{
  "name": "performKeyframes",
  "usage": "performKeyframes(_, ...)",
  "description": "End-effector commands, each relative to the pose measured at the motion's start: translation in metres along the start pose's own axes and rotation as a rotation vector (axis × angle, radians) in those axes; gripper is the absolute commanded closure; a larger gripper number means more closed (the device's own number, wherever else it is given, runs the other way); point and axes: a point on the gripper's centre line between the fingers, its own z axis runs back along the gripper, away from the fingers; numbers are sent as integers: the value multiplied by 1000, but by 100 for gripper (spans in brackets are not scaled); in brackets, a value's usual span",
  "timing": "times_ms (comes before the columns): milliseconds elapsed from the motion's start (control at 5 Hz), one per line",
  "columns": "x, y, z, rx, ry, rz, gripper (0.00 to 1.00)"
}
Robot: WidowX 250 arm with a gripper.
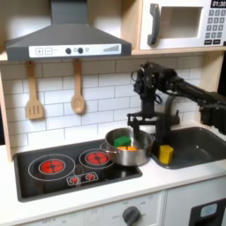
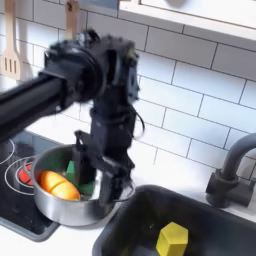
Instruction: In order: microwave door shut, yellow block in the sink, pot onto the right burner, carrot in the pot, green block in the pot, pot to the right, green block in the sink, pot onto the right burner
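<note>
We see the gripper [image 2: 103, 175] hanging low over the pot [image 2: 50, 203], its fingers spread apart with nothing between them, the tips down near the pot's rim on the sink side. In the first exterior view the gripper [image 1: 141, 122] hovers just above the same pot [image 1: 129, 150].

Directly beneath and just beside the fingers sits the green block [image 2: 80, 170], inside the pot next to the carrot [image 2: 58, 184]; both also show in the first exterior view, the green block [image 1: 121, 139] behind the carrot [image 1: 129, 148]. The pot stands off the red burner [image 1: 94, 158], at the stove's edge towards the sink [image 1: 205, 144].

Further out from the gripper, towards the second exterior view's right, the yellow block [image 2: 172, 240] lies in the sink [image 2: 140, 205]; we also find the yellow block [image 1: 165, 154] by the basin's near edge in the first exterior view. Above the arm, the microwave door [image 1: 177, 23] looks closed.

We judge the task well along: door shut, yellow block sunk, carrot and green block potted, pot moved towards the sink. What remains appears to be lifting the green block out into the sink and sliding the pot back onto the burner.
</note>
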Motion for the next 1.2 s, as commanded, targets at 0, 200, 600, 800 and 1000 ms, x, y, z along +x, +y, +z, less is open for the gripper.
performKeyframes(0, -7, 37, 20, 45, -36, 81, 0)
performKeyframes(200, -6, 45, 16, 66, -40, 25, 0)
performKeyframes(600, 9, 52, 2, 75, -78, -100, 0)
performKeyframes(800, 15, 52, -8, 72, -69, -147, 0)
performKeyframes(1000, 20, 54, -14, 64, -78, -184, 0)
